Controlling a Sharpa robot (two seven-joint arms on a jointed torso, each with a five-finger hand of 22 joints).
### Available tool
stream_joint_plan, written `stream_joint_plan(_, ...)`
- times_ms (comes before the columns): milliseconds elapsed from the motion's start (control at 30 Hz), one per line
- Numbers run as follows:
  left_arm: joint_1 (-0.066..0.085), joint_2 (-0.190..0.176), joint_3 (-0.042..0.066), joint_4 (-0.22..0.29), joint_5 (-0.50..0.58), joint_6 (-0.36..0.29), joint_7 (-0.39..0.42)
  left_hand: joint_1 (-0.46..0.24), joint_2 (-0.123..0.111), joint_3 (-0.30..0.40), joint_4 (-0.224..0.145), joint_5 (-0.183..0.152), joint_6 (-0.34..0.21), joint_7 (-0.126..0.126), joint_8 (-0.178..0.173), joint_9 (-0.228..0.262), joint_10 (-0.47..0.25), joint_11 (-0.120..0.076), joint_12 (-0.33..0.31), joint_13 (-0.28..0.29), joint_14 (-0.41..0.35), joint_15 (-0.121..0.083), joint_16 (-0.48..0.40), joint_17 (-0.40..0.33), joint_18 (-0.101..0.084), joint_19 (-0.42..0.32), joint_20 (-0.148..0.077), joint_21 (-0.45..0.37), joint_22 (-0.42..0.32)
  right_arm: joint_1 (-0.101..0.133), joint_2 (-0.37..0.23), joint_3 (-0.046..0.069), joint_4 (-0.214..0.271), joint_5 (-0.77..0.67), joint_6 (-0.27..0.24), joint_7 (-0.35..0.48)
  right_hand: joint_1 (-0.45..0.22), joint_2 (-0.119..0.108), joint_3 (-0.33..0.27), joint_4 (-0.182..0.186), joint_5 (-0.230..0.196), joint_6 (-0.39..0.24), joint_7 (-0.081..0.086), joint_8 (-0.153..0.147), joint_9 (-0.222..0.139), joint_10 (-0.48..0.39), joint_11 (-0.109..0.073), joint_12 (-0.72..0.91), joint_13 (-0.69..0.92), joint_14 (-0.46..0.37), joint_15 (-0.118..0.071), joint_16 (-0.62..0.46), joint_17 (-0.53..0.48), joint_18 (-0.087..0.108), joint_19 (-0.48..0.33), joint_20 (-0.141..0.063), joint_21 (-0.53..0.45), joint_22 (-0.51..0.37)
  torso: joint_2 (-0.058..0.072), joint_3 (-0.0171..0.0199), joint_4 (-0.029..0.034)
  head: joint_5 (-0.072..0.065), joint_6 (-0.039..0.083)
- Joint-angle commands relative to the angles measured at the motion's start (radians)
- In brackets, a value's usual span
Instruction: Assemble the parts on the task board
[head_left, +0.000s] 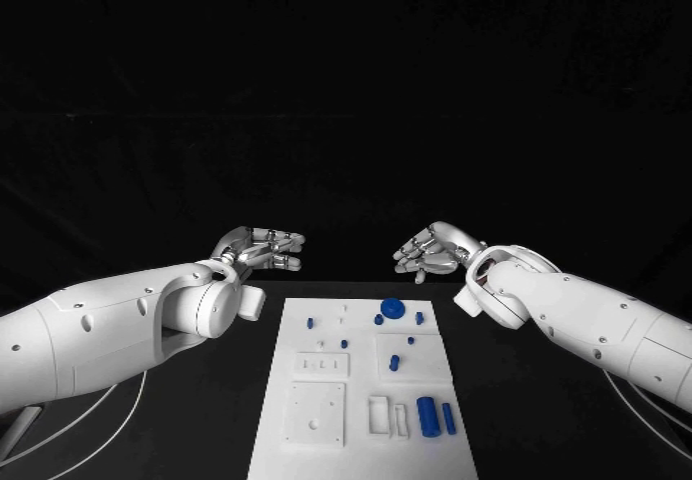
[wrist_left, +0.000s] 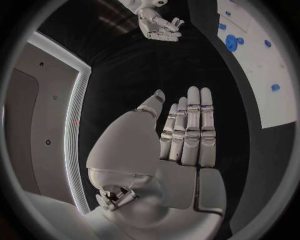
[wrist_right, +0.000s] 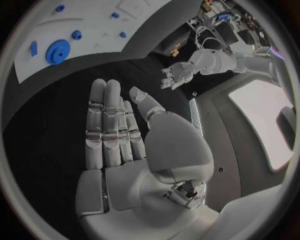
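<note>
Both arms reach forward over the black tabletop (head_left: 577, 200) and hold their hands in the air beyond the far edge of the task board (head_left: 361, 440), one to each side of it, facing each other. The left hand (head_left: 260, 248) holds nothing; in its wrist view the fingers (wrist_left: 194, 130) lie straight and side by side, thumb apart. The right hand (head_left: 433, 251) is likewise empty, its fingers (wrist_right: 109, 125) extended together, thumb angled away; from the head camera both hands look slightly curled, though that may be foreshortening. The task board lies in the middle of the tabletop, running toward the near edge. On it sit the blue parts: a round disc (head_left: 392, 305) near the far end, small pegs (head_left: 310, 323) around it, and two upright-looking cylinders (head_left: 428, 415) toward the near right corner.
</note>
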Motion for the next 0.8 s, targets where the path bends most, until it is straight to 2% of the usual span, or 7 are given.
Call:
stream_joint_plan(33, 0.009, -0.020, 0.002, 0.046, -0.021, 0.041, 0.000, -0.009, 0.004, 0.000, -0.007, 0.005, -0.004, 0.004, -0.001, 0.000, -0.007, 0.001, -0.005, 0.001, -0.009, 0.002, 0.008, 0.001, -0.008, -0.008, 0.000, 0.008, 0.006, -0.001, 0.000, 0.000, 0.018, -0.254, 0.056, -0.063, -0.008, 0.009, 0.002, -0.017, 0.005, -0.009, -0.001, 0.002, -0.001, -0.011, 0.002, 0.004, 0.001, 0.006, -0.004, 0.134, 0.121, 0.031, -0.004, -0.001, 0.077, 0.063, 0.039, -0.0028, 0.0263, -0.013, 0.010)
stream_joint_plan(133, 0.015, -0.035, 0.003, 0.077, -0.022, 0.048, 0.000, -0.013, 0.006, -0.002, -0.013, 0.005, -0.005, 0.005, -0.001, 0.000, -0.009, 0.001, -0.005, 0.001, -0.016, 0.002, 0.020, 0.001, -0.006, -0.025, 0.002, 0.029, 0.022, -0.002, 0.002, 0.000, 0.030, -0.335, 0.071, -0.097, -0.011, -0.004, 0.014, -0.016, -0.003, -0.030, 0.005, 0.001, -0.002, -0.060, 0.015, 0.005, -0.001, 0.000, 0.004, 0.171, 0.162, 0.040, -0.012, 0.003, 0.111, 0.095, 0.052, -0.0049, 0.0377, -0.021, 0.009)
stream_joint_plan(233, 0.020, -0.046, 0.003, 0.099, -0.026, 0.056, -0.002, -0.019, 0.007, -0.003, -0.017, 0.006, -0.008, 0.005, -0.001, 0.000, -0.010, 0.002, -0.006, 0.001, -0.019, 0.002, 0.029, -0.002, -0.004, -0.039, 0.003, 0.050, 0.037, -0.006, 0.006, 0.000, 0.038, -0.408, 0.079, -0.126, -0.011, -0.021, 0.024, -0.015, -0.010, -0.041, 0.007, 0.001, -0.003, -0.125, 0.032, 0.003, -0.001, -0.004, 0.016, 0.211, 0.204, 0.063, -0.020, 0.022, 0.149, 0.133, 0.063, -0.0077, 0.0457, -0.029, 0.010)
stream_joint_plan(300, 0.023, -0.052, 0.003, 0.113, -0.033, 0.063, -0.004, -0.023, 0.008, -0.004, -0.017, 0.006, -0.007, 0.004, -0.001, 0.000, -0.009, 0.002, -0.006, 0.001, -0.019, 0.002, 0.031, -0.002, -0.004, -0.040, 0.003, 0.054, 0.039, -0.013, 0.010, 0.000, 0.042, -0.460, 0.079, -0.146, -0.008, -0.025, 0.033, -0.015, -0.024, -0.042, 0.006, 0.001, -0.003, -0.130, 0.034, 0.003, -0.002, -0.010, 0.018, 0.234, 0.226, 0.079, -0.021, 0.032, 0.169, 0.156, 0.068, -0.0086, 0.0503, -0.031, 0.008)
stream_joint_plan(400, 0.029, -0.060, 0.004, 0.130, -0.039, 0.068, -0.006, -0.024, 0.008, -0.005, -0.017, 0.006, -0.006, 0.004, -0.001, 0.000, -0.009, 0.002, -0.006, 0.001, -0.018, 0.002, 0.032, -0.002, -0.004, -0.041, 0.003, 0.054, 0.040, -0.023, 0.015, 0.000, 0.049, -0.533, 0.070, -0.171, -0.011, -0.035, 0.060, -0.015, -0.033, -0.036, 0.004, 0.001, -0.003, -0.129, 0.034, 0.003, -0.002, -0.016, 0.019, 0.256, 0.243, 0.089, -0.004, 0.037, 0.204, 0.192, 0.079, -0.0093, 0.0562, -0.032, 0.009)
stream_joint_plan(500, 0.034, -0.066, 0.004, 0.145, -0.042, 0.070, -0.009, -0.024, 0.008, -0.005, -0.017, 0.006, -0.006, 0.004, -0.001, 0.000, -0.009, 0.002, -0.006, 0.001, -0.018, 0.002, 0.032, -0.002, -0.004, -0.041, 0.003, 0.054, 0.040, -0.030, 0.021, 0.000, 0.052, -0.592, 0.058, -0.192, -0.020, -0.049, 0.109, -0.015, -0.044, -0.035, 0.002, 0.001, -0.003, -0.124, 0.032, 0.004, -0.002, -0.018, 0.021, 0.267, 0.244, 0.048, -0.001, 0.019, 0.252, 0.254, 0.088, -0.0086, 0.0578, -0.032, 0.011)
stream_joint_plan(800, 0.045, -0.078, 0.004, 0.171, -0.052, 0.071, -0.016, -0.028, 0.006, -0.008, -0.018, 0.006, -0.007, 0.005, -0.001, 0.000, -0.009, 0.002, -0.005, 0.001, -0.020, 0.003, 0.033, -0.003, -0.005, -0.044, 0.004, 0.057, 0.042, -0.046, 0.027, 0.000, 0.069, -0.710, 0.050, -0.238, -0.029, -0.074, 0.170, -0.010, -0.071, -0.027, 0.000, 0.001, -0.003, -0.128, 0.033, 0.003, -0.002, -0.019, 0.021, 0.286, 0.237, 0.049, 0.004, 0.018, 0.235, 0.317, 0.104, -0.0068, 0.0601, -0.032, 0.012)
